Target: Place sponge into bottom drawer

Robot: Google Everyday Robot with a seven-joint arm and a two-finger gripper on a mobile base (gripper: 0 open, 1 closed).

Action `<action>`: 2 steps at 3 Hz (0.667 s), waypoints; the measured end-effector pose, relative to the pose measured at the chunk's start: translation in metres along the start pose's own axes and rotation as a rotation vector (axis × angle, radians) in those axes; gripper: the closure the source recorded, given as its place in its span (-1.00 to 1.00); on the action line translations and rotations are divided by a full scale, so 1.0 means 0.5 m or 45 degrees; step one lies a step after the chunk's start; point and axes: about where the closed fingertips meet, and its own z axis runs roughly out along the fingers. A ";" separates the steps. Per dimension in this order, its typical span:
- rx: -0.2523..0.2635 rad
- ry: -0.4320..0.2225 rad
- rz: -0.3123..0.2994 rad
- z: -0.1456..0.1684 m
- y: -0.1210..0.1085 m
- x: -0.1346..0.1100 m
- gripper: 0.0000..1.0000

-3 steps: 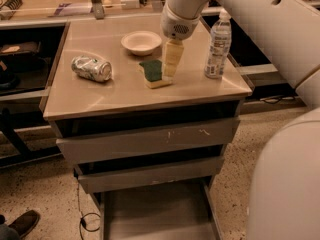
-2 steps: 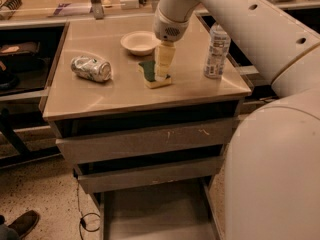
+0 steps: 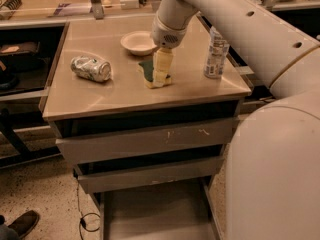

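Note:
The sponge [image 3: 147, 70], dark green on pale yellow foam, lies on the cabinet top near its middle. My gripper [image 3: 160, 79] comes down from above and is right on the sponge, covering its right part. The bottom drawer [image 3: 150, 211] is pulled out below the two closed grey drawer fronts. Its flat grey floor shows, with nothing in it.
A crushed silver can [image 3: 91, 68] lies left of the sponge. A pale bowl [image 3: 137, 43] stands behind it and a plastic bottle [image 3: 216, 54] stands near the right edge. My arm's white body [image 3: 275, 174] fills the right side. A shoe [image 3: 22, 223] is on the floor at lower left.
The gripper has shifted a little to the left over the sponge, and the sponge sits where it was before. The arm's body now fills more of the right side.

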 end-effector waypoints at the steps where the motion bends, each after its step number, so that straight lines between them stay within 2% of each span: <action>1: -0.016 0.000 0.000 0.018 0.007 0.003 -1.00; 2: -0.034 0.013 -0.014 0.031 0.006 0.006 -1.00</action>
